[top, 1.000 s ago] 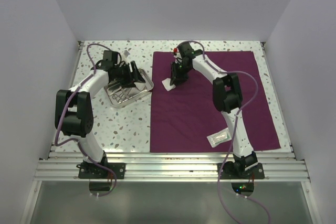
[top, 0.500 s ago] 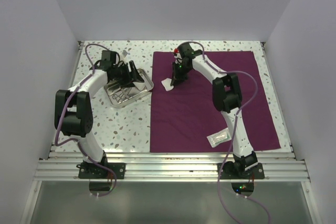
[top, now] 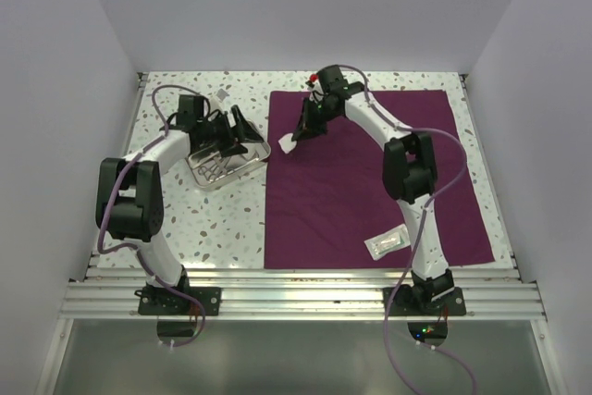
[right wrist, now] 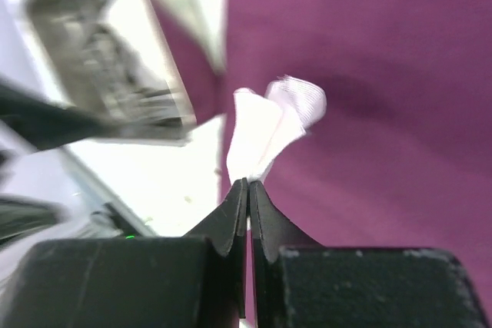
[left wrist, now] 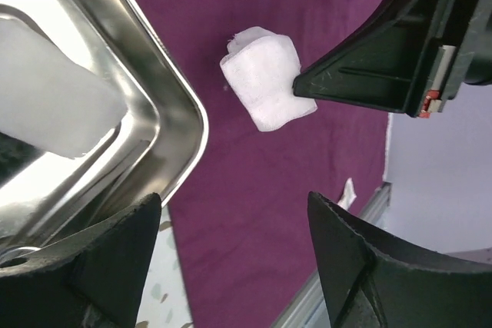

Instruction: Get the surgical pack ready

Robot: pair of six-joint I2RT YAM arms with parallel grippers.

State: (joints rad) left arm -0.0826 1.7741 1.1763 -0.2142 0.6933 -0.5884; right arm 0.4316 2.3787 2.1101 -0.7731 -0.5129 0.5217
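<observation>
The purple-maroon drape (top: 370,182) lies flat on the right half of the table. My right gripper (top: 298,135) is shut on a white gauze square (top: 286,144) and holds it above the drape's left edge; the gauze also shows in the right wrist view (right wrist: 269,128) and the left wrist view (left wrist: 265,78). The steel tray (top: 242,168) with instruments sits left of the drape. My left gripper (top: 236,132) is open and empty over the tray's far right corner (left wrist: 165,105); a second gauze (left wrist: 54,105) lies in the tray. A pouch (top: 388,243) lies on the drape's near part.
A small white part of my left gripper shows over the speckled table behind the tray. A red part of my right gripper shows by the drape's far edge. White walls close in the table on three sides.
My right gripper has lifted the gauze off the drape and moved it slightly left. My left gripper has shifted slightly right over the tray.
</observation>
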